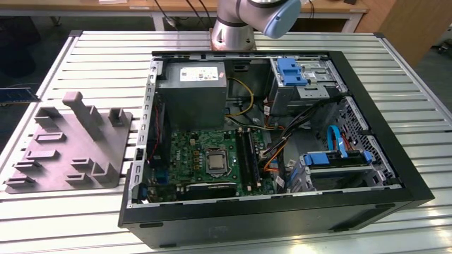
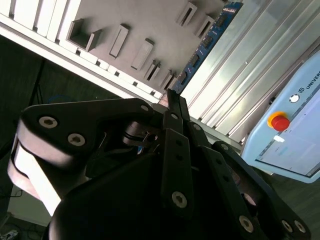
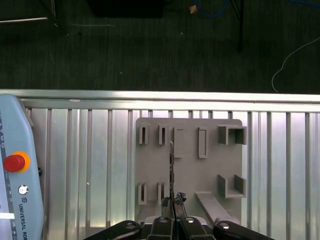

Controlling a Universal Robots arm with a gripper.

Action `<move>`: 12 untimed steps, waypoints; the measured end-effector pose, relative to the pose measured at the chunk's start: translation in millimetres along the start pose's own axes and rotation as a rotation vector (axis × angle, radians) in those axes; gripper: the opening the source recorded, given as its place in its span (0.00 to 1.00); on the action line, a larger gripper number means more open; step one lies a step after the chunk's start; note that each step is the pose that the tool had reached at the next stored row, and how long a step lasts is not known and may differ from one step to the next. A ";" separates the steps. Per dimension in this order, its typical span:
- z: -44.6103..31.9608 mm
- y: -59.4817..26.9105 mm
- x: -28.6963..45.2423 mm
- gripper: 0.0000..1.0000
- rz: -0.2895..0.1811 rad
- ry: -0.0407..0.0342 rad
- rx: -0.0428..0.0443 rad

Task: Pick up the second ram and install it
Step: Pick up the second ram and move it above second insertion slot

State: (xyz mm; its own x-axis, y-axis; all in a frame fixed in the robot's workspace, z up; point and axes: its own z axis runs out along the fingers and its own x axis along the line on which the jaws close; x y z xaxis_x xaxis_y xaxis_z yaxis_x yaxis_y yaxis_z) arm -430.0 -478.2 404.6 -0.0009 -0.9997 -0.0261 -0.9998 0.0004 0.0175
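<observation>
One end of the second ram (image 2: 207,42) sits pinched in your closed end effector (image 2: 171,100), over the grey fixture (image 3: 192,175), well apart from the motherboard's memory slots (image 1: 245,151). Risk, by my judgement: so short a bite lets the stick pivot or slip (and meet its slot skewed). Print: lettering on the pendant (image 3: 17,125), a white label (image 1: 201,73) on the power supply (image 1: 192,103).

table (image 1: 92,58): ribbed bare aluminium, satin sheen. fixture (image 1: 71,159): matt grey plastic, smooth. gripper (image 2: 171,97): matt black links, bright metal screws. second ram (image 2: 205,45): blue board, semi-gloss. case (image 1: 282,217): matt black outside, bare metal inside.
</observation>
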 end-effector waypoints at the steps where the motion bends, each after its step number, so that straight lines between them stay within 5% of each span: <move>1: 0.0 -1.6 0.0 0.11 0.000 0.0000 0.0000; 12: -0.3 -20.1 0.1 0.11 0.000 0.0000 0.0000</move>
State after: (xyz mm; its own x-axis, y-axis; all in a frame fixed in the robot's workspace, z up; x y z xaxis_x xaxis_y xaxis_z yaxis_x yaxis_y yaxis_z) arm -410.0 -478.3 404.6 -0.0008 -0.9997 -0.0261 -0.9998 0.0003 0.0174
